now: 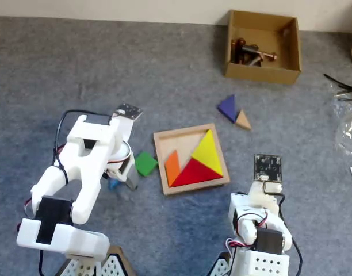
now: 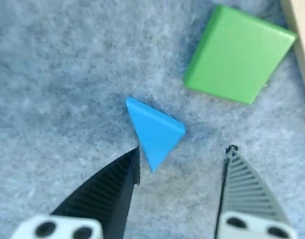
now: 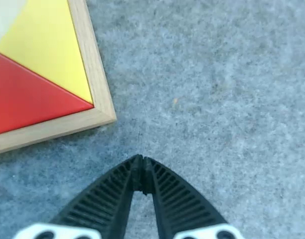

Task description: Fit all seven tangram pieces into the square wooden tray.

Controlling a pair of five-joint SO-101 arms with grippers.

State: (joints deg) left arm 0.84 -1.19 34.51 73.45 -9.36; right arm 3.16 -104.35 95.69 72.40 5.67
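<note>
The blue triangle [image 2: 155, 132] lies on the carpet off the tray's [image 1: 159, 158] side, beyond the green square [image 2: 237, 55], which sits just beside that side. The left gripper [image 2: 183, 152] points down over the triangle with its fingers spread. One tip of the triangle reaches between them, close to the dark finger, and the rest lies ahead of the fingertips. The right gripper [image 3: 142, 167], closed on nothing, hangs off a tray corner. The left arm is judged the nearer.

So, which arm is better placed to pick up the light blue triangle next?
Left. The left gripper, open, is right at the light blue triangle; the right gripper, shut, sits across the tray.
</note>
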